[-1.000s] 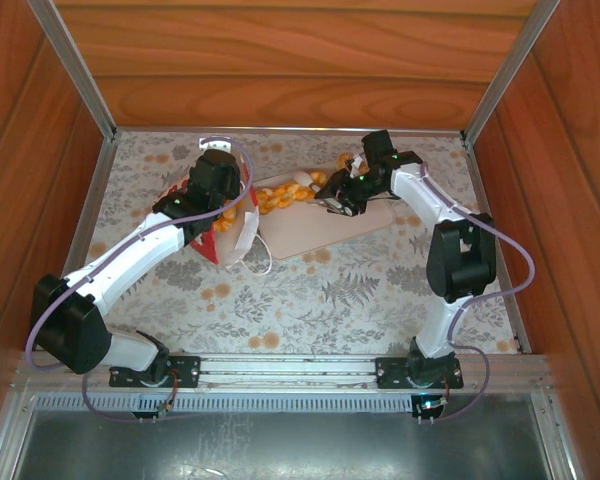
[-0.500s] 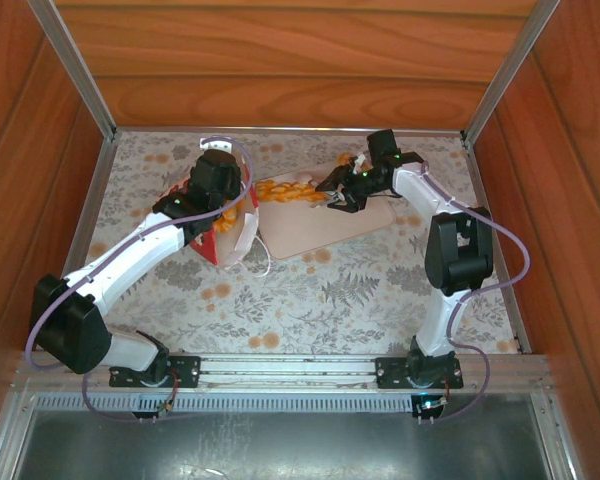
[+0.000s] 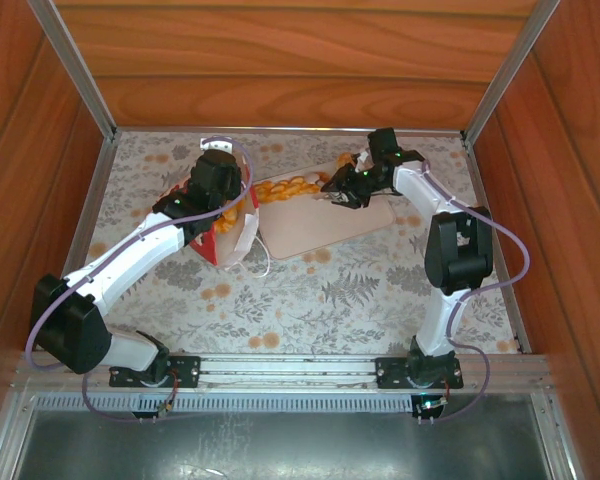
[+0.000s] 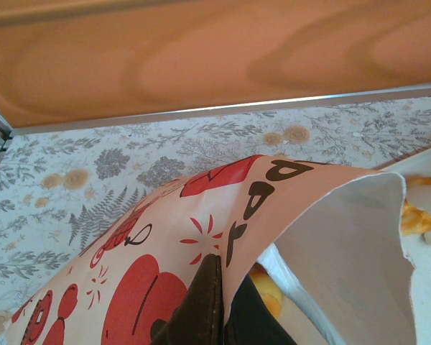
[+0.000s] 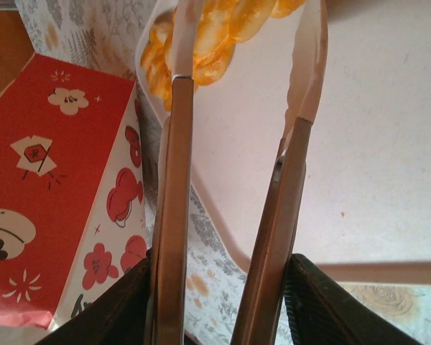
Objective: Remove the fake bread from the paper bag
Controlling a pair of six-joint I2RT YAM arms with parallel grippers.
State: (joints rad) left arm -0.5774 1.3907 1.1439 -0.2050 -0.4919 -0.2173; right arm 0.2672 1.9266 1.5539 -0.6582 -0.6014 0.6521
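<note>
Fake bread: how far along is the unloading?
Done: several pastries lie on the tray. In hand: left gripper pinches the edge of the paper bag; right gripper, jaws apart, sits at that pile. Left: at least one orange piece shows inside the bag's mouth.

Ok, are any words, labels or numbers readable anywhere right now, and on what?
No text can be read.
On the paper bag, left wrist view: a few dark letter-like strokes near the folded rim, cut off by the crease, unreadable.
On the paper bag's red panel, right wrist view: white and red flower pictures, no words.
On the beige tray: no marking.
</note>
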